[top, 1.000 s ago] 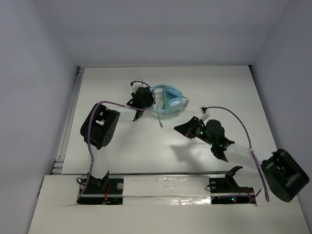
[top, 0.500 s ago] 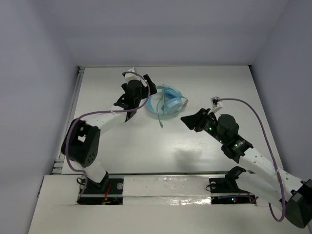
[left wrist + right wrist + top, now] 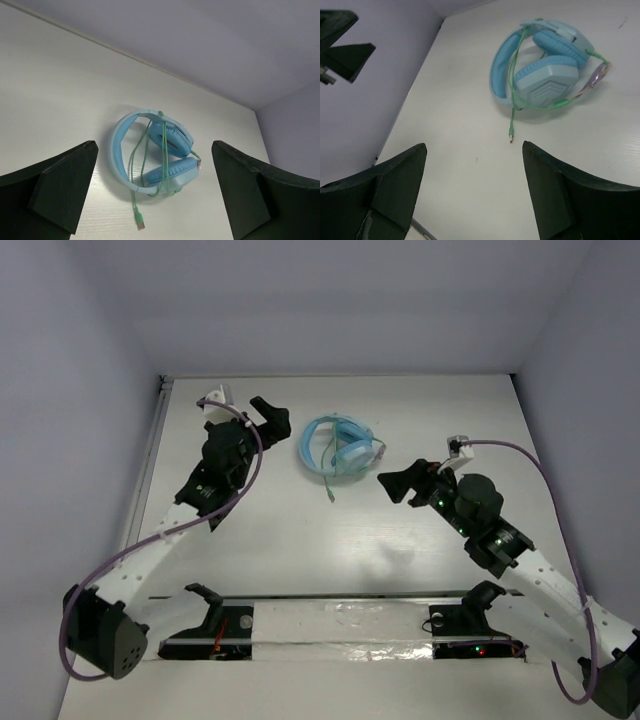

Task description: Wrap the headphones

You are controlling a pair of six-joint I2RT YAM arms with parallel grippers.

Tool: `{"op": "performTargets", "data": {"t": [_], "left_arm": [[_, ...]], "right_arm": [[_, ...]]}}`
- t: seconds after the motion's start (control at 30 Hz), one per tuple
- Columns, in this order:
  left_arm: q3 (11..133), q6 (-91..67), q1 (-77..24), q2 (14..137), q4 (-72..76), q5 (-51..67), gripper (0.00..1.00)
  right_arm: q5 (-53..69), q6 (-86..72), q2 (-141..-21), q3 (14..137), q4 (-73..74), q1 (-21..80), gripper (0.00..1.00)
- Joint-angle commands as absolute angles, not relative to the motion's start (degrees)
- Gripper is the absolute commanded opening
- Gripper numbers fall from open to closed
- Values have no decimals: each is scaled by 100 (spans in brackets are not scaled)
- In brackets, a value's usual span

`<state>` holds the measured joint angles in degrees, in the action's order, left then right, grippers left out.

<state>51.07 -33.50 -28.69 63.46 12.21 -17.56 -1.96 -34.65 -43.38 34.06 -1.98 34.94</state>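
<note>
The headphones [image 3: 340, 448] lie flat toward the back of the matte white table [image 3: 290, 540]: smooth light-blue curved band, two padded oval earcups, thin green cable [image 3: 511, 122] looped across them with the plug end trailing loose. Left gripper [image 3: 268, 412] and right gripper [image 3: 398, 484] flank them, both spread wide and gripping nothing.

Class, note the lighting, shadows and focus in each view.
Top external: even, soft light, only a faint shadow on the table near the right arm. Left wrist: headphones sharp, near fingers dark. Right wrist: likewise, fingers slightly soft-edged.
</note>
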Motion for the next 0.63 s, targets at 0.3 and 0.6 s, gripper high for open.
{"op": "performTargets", "data": {"t": [0.3,0.6], "left_arm": [[4605,-3015,-2839,3764,-272,-1468,99],[4474,-2742,-2839,3410,-369,-1529,99]], "right_arm": [[-2388,-3024,-1910,3525,-18,3507,82],[-2742,-3164,-1801,3577,369,3507,87]]}}
